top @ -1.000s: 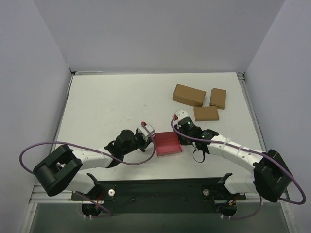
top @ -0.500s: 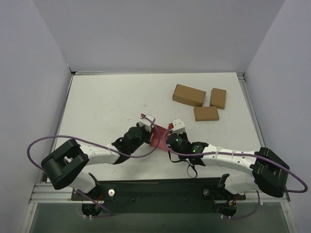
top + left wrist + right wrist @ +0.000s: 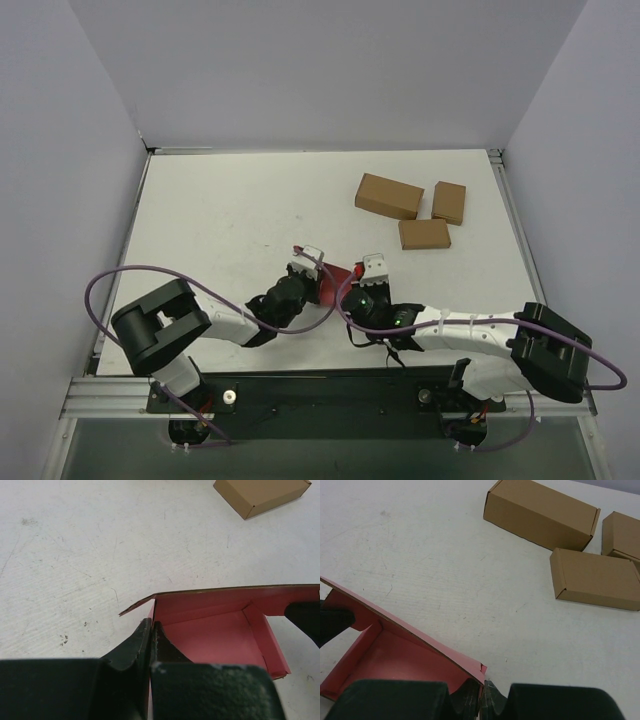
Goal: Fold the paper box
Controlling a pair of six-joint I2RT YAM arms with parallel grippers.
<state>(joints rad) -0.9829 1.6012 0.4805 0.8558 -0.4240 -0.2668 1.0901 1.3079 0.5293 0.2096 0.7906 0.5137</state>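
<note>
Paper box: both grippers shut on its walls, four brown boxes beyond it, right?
Not four: the top external view shows three brown boxes beyond it. The left gripper and right gripper are each shut on the paper box walls.

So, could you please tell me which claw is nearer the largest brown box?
Right. The right claw grips the paper box on the side facing the brown box; the left claw grips its opposite edge, farther off.

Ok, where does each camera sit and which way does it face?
Top external: above and behind the bases, looking down at the table; both arms show.
Left wrist: looks along the left tool, shut on the paper box.
Right wrist: looks along the right tool, shut on it; brown boxes beyond.
Shared: both wrists see the box's pink inside.
</note>
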